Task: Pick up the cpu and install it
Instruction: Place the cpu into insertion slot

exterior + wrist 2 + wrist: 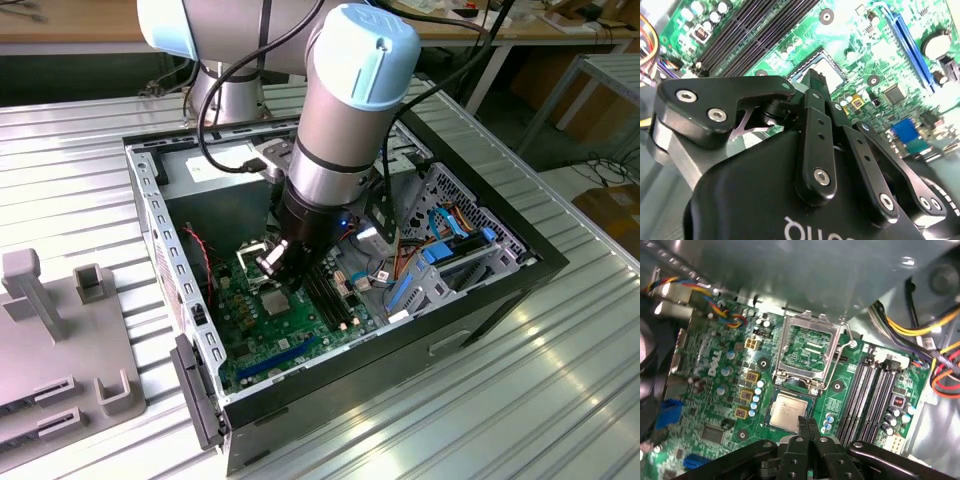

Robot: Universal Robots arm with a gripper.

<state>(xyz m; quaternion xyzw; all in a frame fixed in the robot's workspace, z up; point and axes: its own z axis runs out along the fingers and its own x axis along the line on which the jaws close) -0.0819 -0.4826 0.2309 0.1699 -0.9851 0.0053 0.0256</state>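
Note:
The cpu is a flat silver-grey square lying in the socket on the green motherboard; in the second wrist view the cpu shows just beyond the fingertips. The socket's metal frame stands hinged open behind it. My gripper is shut, its two black fingers pressed together with nothing between them, tips right over the cpu's near edge. The exterior view has the gripper low inside the computer case, over the grey cpu.
The open black case walls the board in on all sides. Black memory slots run beside the socket, and coloured cables hang past them. A drive cage with blue clips fills the exterior view's right. Grey fixtures stand on the table.

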